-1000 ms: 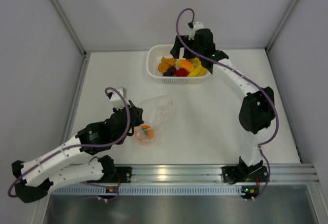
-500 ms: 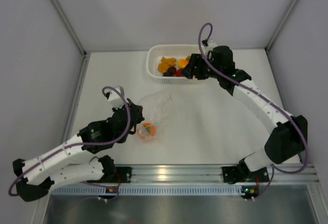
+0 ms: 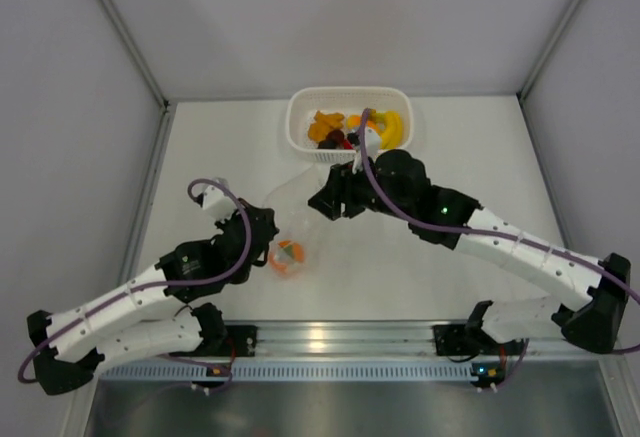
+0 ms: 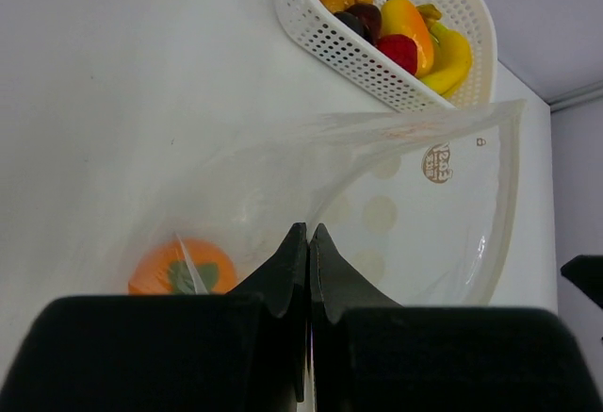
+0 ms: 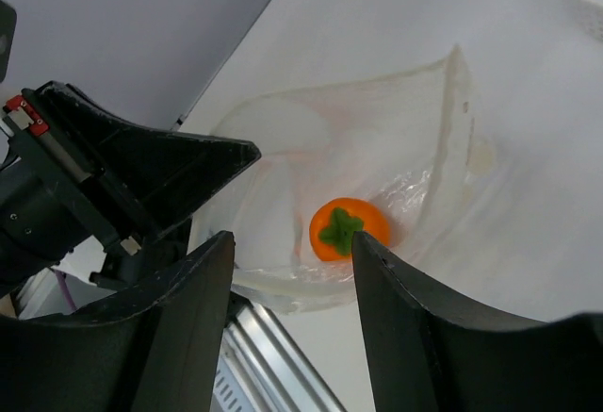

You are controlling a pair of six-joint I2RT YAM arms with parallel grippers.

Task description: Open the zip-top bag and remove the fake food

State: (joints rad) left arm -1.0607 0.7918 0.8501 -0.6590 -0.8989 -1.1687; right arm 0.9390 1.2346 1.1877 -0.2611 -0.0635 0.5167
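Your left gripper (image 4: 308,236) pinches the zip-top bag (image 4: 424,205) tight. Your right gripper (image 5: 292,247) hangs half open above the orange (image 5: 343,229).

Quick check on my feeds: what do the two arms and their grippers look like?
Both match. The left arm and the right arm have white link shells with black joint housings, and each carries a purple cable. The left gripper and the right gripper are matte black with tapered, wedge-shaped fingers. A small green light glows on the left arm.
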